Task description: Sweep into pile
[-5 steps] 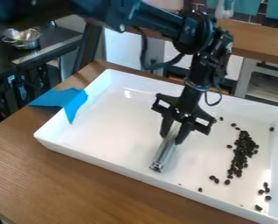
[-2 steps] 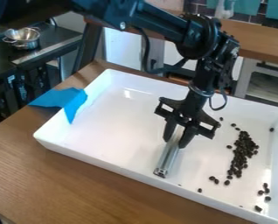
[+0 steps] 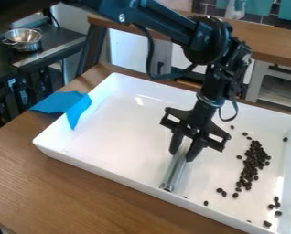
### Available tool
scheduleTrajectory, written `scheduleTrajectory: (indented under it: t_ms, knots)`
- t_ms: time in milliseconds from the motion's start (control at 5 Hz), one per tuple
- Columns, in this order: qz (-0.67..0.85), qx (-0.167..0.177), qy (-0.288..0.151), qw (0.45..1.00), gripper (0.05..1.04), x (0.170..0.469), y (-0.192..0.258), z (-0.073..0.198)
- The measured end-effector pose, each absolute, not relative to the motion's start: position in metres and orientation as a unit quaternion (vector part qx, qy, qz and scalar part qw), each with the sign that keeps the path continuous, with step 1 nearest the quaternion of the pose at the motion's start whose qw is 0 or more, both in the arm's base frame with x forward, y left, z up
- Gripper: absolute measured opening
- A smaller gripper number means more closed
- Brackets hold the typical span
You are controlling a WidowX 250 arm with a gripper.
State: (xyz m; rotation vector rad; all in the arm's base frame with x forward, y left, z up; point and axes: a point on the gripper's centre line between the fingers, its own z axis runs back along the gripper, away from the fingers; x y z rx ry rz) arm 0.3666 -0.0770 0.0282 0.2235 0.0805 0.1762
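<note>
White tray, beans near gripper

The gripper brought the metal tool nearer the camera. The tray shifted slightly — dark beans too.

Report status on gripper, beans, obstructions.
Gripper clamped on metal bar. Dark beans at tray's right side, several strays. Nothing visible between bar and beans.

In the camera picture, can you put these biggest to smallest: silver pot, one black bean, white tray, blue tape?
1. White tray
2. Blue tape
3. Silver pot, though it's farther away
4. Black bean
</note>
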Motion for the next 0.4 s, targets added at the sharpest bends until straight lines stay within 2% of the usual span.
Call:
scheduleTrajectory:
  t_ms: [400]
  knots:
    - [0.095, 0.107, 0.031, 0.989, 0.339, 0.3633, -0.0937, 0.0297]
